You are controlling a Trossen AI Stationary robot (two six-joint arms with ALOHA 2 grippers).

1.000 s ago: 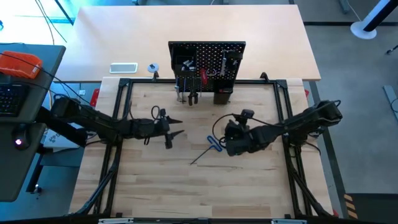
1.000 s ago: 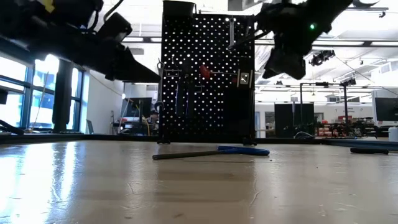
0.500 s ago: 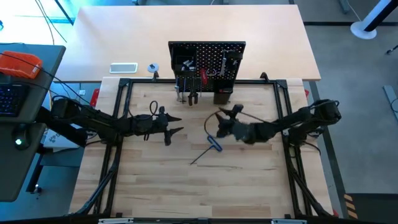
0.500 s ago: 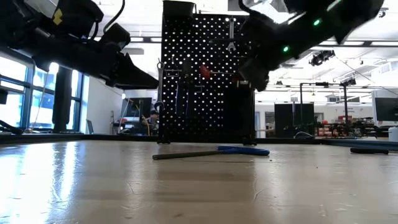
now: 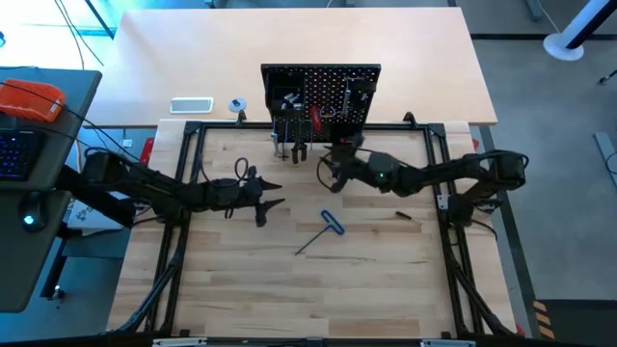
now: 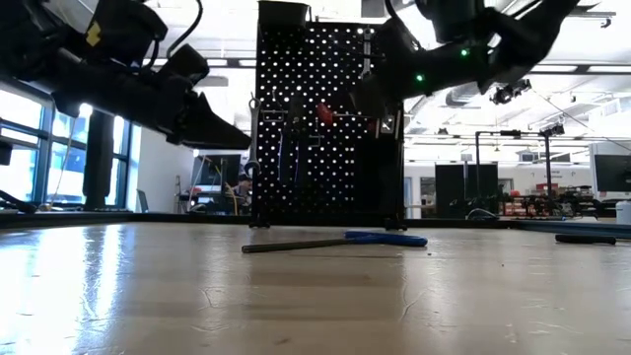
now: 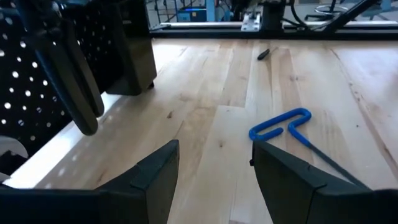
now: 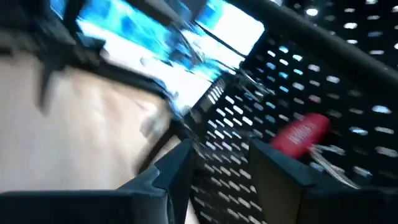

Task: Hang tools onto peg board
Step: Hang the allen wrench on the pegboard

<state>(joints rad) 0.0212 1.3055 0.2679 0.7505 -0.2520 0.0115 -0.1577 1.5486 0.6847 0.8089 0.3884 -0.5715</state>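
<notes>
High view: your right gripper sat just in front of the peg board; the blue T hex key lay mid-table. Left gripper hovered apart, left of it.
Low view: key flat on the table.
Left wrist: fingers parted, empty.
Right wrist: fingers apart, holding nothing, facing the red handle.

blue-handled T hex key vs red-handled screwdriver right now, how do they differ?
The blue-handled T hex key lies flat on the wooden table; the red-handled screwdriver hangs on the black peg board. The hex key has a looped blue handle and a long thin shaft; the screwdriver shows a stubby solid red grip. The hex key sits out in the middle of the table, the screwdriver among other hung tools. Neither is held by a robot tool.
</notes>
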